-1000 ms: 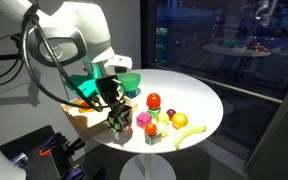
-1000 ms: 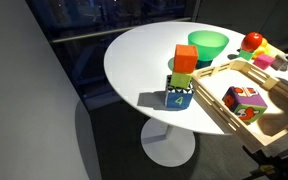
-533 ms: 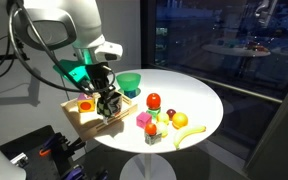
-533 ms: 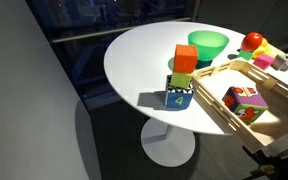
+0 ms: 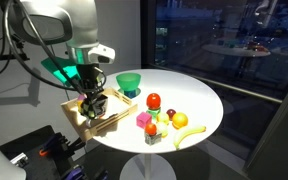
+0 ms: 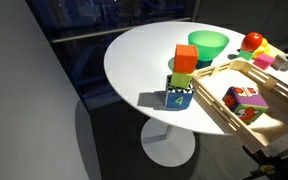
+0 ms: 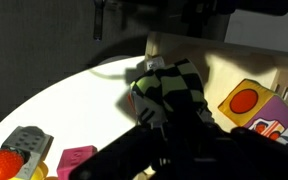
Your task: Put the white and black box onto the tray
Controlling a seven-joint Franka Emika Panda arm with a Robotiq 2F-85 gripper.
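Observation:
My gripper (image 5: 94, 101) is shut on the white and black box (image 5: 97, 105) and holds it just above the light-wood tray (image 5: 115, 114) at the table's near left. In the wrist view the box (image 7: 172, 84) shows black with pale checks, clamped between my dark fingers (image 7: 170, 118), with the tray floor (image 7: 246, 58) behind it. The tray also shows in an exterior view (image 6: 220, 113), where neither the box nor my gripper can be made out.
A coloured picture cube (image 6: 246, 102) lies in the tray, close to the held box (image 7: 250, 106). A green bowl (image 5: 130, 81) stands behind the tray. Small fruits (image 5: 154, 101) and a banana (image 5: 189, 133) lie mid-table. An orange block stacked on a lime-green one on a blue one (image 6: 182, 78) stands beside the tray.
My gripper has carried the box leftwards, from beside the fruits to over the tray. The fruits, bowl and stacked blocks have not moved.

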